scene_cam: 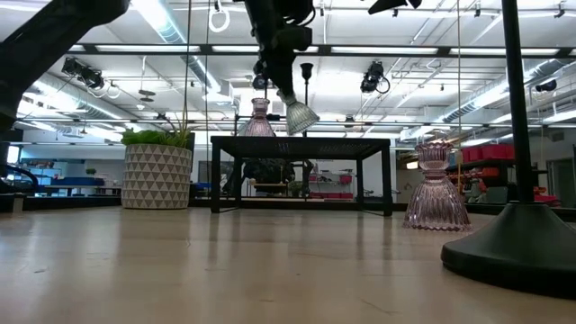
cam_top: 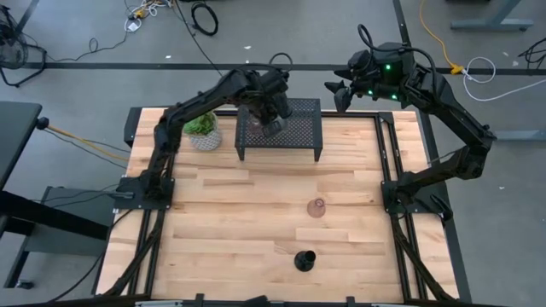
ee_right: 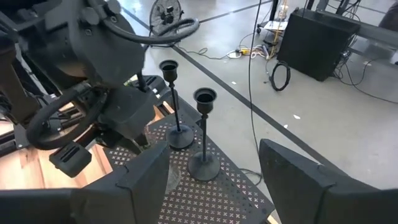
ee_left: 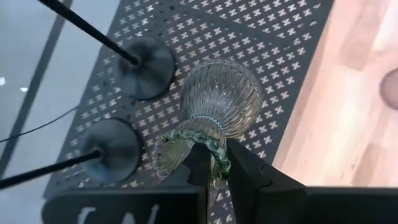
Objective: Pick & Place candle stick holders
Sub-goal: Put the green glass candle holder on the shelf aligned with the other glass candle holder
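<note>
My left gripper [cam_top: 273, 124] is over the black mesh rack [cam_top: 299, 130], shut on an olive ribbed glass holder [ee_left: 217, 96], which also shows in the low view [scene_cam: 300, 115]. Two slim black stems [ee_right: 171, 93] [ee_right: 204, 124] stand on their round bases on the rack's far side, and a pinkish glass holder [scene_cam: 259, 121] stands on the rack. Another pinkish glass holder [cam_top: 317, 207] and a black stem holder [cam_top: 304, 259] stand on the table. My right gripper [cam_top: 337, 92] is open and empty, above the table's far edge right of the rack. My left gripper pinches the olive holder's narrow upper part [ee_left: 211, 149], by the beaded neck, between its two fingers. The fingers come from above, pointing down. The holder hangs tilted below them, its wide ribbed foot [scene_cam: 301, 119] lowest, just above the rack's top.
A green plant in a white patterned pot [cam_top: 203, 130] stands left of the rack. The wooden table [cam_top: 239, 247] lies bare between the rack and the two holders near the front. Cables lie on the floor beyond the far edge.
</note>
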Robot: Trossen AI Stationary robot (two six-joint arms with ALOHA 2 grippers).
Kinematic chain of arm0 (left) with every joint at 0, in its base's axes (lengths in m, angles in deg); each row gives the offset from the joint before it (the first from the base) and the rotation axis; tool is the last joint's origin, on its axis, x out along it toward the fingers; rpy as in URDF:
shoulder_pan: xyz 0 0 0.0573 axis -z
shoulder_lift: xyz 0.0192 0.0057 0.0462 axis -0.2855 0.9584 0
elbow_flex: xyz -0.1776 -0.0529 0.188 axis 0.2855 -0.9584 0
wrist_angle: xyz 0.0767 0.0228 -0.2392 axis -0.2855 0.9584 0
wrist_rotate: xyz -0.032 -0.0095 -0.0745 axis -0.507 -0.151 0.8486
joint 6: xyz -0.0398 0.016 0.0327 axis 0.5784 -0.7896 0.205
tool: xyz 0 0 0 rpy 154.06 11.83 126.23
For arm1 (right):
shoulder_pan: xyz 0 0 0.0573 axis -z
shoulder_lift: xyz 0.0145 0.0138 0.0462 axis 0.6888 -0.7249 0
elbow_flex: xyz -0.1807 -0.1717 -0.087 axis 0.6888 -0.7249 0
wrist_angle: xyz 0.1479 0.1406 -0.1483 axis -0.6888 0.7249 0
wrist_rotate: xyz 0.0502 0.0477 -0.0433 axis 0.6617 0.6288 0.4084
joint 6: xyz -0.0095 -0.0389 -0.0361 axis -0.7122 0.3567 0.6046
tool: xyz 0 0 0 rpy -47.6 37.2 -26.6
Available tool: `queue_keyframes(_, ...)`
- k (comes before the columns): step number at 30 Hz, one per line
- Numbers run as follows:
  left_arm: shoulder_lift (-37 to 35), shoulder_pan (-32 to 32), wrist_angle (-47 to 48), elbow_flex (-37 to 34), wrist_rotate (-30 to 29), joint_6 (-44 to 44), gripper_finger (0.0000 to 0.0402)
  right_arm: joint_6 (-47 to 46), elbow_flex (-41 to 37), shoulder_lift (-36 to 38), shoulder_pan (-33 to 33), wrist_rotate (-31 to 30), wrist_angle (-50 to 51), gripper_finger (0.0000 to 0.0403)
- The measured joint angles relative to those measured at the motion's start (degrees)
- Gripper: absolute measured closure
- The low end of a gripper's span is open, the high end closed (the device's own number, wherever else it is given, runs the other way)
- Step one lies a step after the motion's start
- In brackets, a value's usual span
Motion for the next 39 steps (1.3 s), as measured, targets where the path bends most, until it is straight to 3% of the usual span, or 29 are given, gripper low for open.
queue_keyframes(39,2.4,0.1,-0.5,0.0,0.2,-1.6,0.0351,3.1,0.0,0.0,0.0,-2.5,0.0,0.0154)
